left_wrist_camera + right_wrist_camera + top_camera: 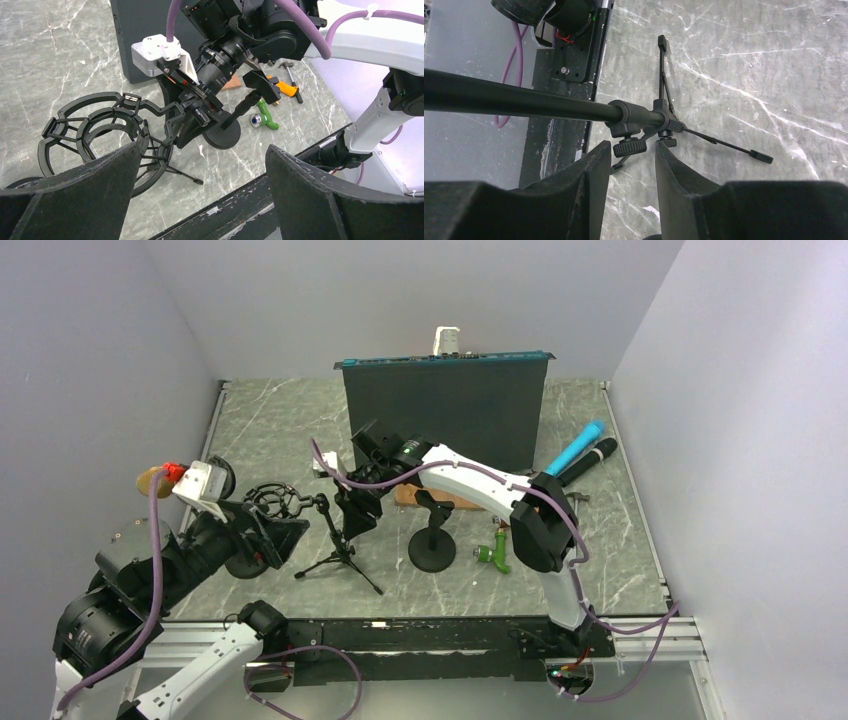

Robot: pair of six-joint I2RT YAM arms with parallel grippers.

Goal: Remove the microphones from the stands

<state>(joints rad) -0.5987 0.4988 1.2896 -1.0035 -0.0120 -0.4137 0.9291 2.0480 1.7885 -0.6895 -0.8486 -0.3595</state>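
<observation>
Right fingers [589, 175] narrowly parted about a knob [629, 148] on the stand [524, 102]; left fingers [100, 185] wide apart, empty, beside the shock mount [95, 125]

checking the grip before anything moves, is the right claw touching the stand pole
Cannot tell. Right wrist view: the right claw flanks the knob under the stand pole; neither contact nor gap shows plainly.

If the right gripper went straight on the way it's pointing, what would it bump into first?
Probably the small black knob on the black metal tripod stand's pole; it sits right ahead of the right gripper, though depth is hard to judge.
</observation>
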